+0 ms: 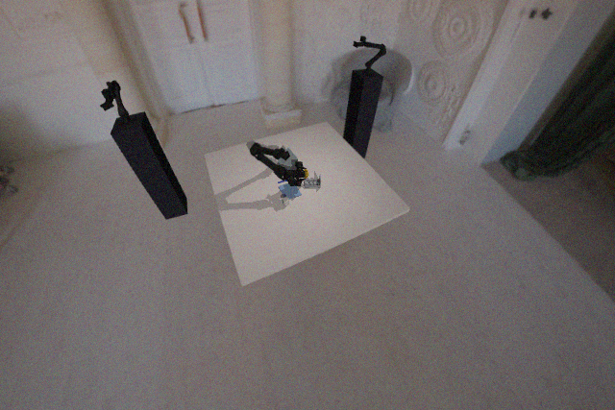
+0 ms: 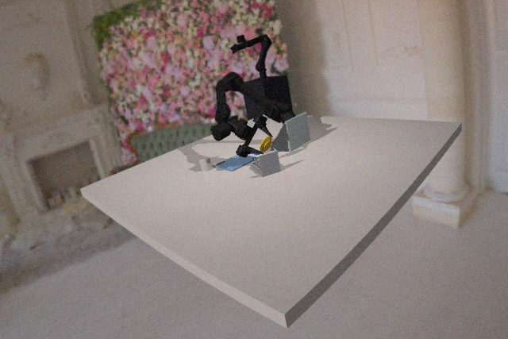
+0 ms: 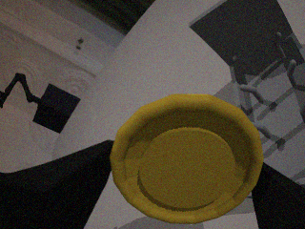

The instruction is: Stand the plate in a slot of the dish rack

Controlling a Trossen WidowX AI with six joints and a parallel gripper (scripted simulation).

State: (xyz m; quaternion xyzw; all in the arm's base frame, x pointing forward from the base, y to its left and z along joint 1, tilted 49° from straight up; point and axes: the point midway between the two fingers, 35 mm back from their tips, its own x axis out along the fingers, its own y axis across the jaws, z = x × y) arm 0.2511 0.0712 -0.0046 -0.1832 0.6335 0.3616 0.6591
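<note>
The yellow plate is held on edge between my fingers, clear of the white table. My gripper is shut on its rim, and the dark fingers show at the lower left and lower right of the wrist view. The small grey dish rack stands just below and in front of the plate. Its wire rails show at the right of the wrist view, beside the plate.
A blue mat lies left of the rack, with a small white cup beyond it. A larger grey slanted panel stands behind the rack. Two tall black pillars flank the table.
</note>
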